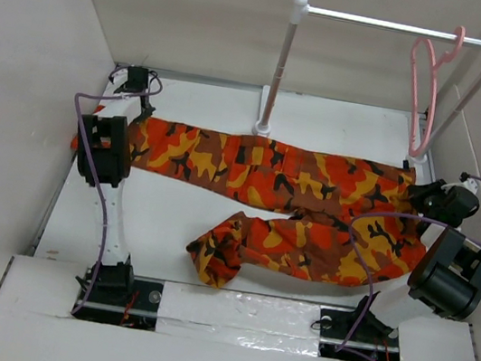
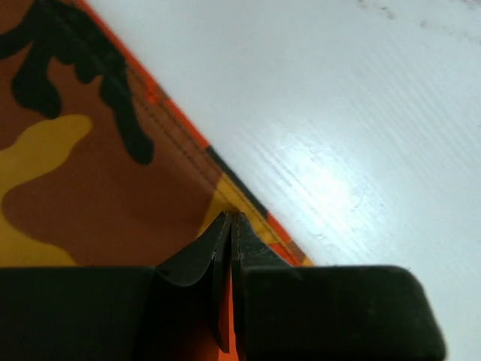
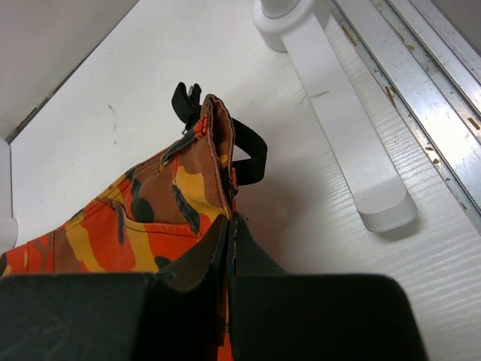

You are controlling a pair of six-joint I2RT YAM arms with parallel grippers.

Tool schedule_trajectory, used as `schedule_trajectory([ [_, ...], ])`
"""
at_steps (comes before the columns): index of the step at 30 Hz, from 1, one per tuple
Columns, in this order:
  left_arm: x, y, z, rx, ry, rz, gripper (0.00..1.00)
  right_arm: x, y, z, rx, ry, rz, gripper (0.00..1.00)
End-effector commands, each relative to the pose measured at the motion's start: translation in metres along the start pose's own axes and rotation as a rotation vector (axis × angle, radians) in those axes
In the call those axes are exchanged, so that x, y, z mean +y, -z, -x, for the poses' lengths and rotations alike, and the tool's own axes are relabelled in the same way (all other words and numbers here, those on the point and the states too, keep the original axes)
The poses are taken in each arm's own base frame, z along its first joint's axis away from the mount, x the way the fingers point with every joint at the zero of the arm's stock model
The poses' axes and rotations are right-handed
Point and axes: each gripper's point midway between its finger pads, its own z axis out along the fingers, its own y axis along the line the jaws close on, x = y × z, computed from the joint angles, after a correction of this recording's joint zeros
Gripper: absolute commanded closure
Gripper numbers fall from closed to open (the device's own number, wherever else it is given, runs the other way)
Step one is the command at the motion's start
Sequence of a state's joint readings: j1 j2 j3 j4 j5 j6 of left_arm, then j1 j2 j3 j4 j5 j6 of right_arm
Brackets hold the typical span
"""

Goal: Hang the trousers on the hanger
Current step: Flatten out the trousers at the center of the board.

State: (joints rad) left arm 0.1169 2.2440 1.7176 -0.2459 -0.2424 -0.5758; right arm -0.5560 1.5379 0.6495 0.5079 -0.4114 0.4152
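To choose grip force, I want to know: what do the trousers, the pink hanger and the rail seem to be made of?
The trousers look like matte woven cloth, perhaps cotton: stitched seams, soft folds. The hanger is likely smooth plastic, thin and evenly pink. The rail seems metal, by its silvery shine.

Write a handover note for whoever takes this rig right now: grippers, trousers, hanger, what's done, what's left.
Left gripper: shut on the trousers, at the stitched edge of the leg end stretched to the left.
Right gripper: shut on the waistband end, beside the black drawstring.
Trousers: lying on the table, one leg straight, the other bent toward the near edge.
Hanger: hooked on the rail at the far right, bare, apart from the trousers.
Done: both ends gripped.
Left: lift the trousers and get them onto the hanger.
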Motion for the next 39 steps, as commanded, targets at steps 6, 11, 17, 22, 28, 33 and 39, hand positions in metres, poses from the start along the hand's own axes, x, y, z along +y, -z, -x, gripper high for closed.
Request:
schedule_trajectory([
  [6,-0.065,0.015,0.051,-0.097,-0.015,-0.125,1.0,0.008,-0.005,0.031,-0.1,0.05,0.027,1.0],
  [11,-0.078,0.044,0.065,-0.158,-0.016,-0.175,0.81,0.004,0.0,0.036,-0.106,0.05,-0.005,1.0],
  [17,-0.106,0.168,0.042,-0.277,0.049,-0.442,0.4,0.036,0.019,0.031,-0.094,0.094,0.059,0.3],
  [22,-0.112,0.273,-0.04,-0.287,0.08,-0.611,0.47,0.105,0.045,-0.014,-0.022,0.243,0.212,0.33],
  [28,-0.066,0.323,-0.133,-0.178,-0.001,-0.723,1.0,0.192,0.095,-0.071,0.092,0.453,0.492,1.0],
  [33,0.017,0.319,-0.186,-0.076,-0.033,-0.676,1.0,0.304,0.18,-0.116,0.157,0.717,0.949,1.0],
  [39,0.038,0.403,-0.117,-0.263,0.031,-0.831,0.67,0.412,0.286,-0.176,0.235,1.078,1.322,0.83],
])
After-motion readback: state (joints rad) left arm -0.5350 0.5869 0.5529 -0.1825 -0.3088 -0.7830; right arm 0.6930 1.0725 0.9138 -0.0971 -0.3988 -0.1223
